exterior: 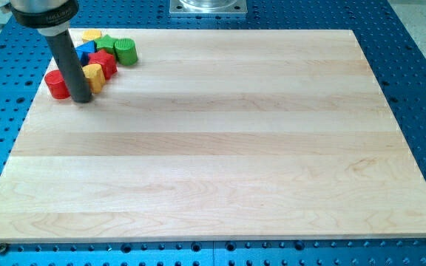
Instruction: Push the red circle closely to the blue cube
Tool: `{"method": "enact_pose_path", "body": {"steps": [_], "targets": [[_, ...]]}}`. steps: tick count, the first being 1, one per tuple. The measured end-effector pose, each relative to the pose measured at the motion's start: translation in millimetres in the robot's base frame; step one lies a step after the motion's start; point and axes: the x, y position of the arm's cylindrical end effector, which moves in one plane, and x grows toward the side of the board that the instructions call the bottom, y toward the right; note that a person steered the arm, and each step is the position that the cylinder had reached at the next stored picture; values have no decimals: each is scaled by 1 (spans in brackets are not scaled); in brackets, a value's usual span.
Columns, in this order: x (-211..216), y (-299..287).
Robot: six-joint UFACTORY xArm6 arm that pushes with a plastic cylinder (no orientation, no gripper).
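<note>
The red circle (pixel 55 84) lies near the board's top left corner. My tip (pixel 81 100) rests on the board just right of it, touching or nearly touching it. The blue cube (pixel 86 50) sits above, mostly hidden behind the rod and the other blocks. To the right of them lie a yellow block (pixel 93 75) and a red block (pixel 103 63).
A green cylinder (pixel 126 51), a green block (pixel 107 42) and another yellow block (pixel 91 35) crowd the same top left cluster. The wooden board (pixel 220 148) lies on a blue perforated table. A metal mount (pixel 208 7) stands at the view's top.
</note>
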Motion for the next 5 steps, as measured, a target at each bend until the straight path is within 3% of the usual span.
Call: {"method": "enact_pose_path", "body": {"steps": [2,4,5], "targets": [[31,-51],[0,-44],[6,-46]]}}
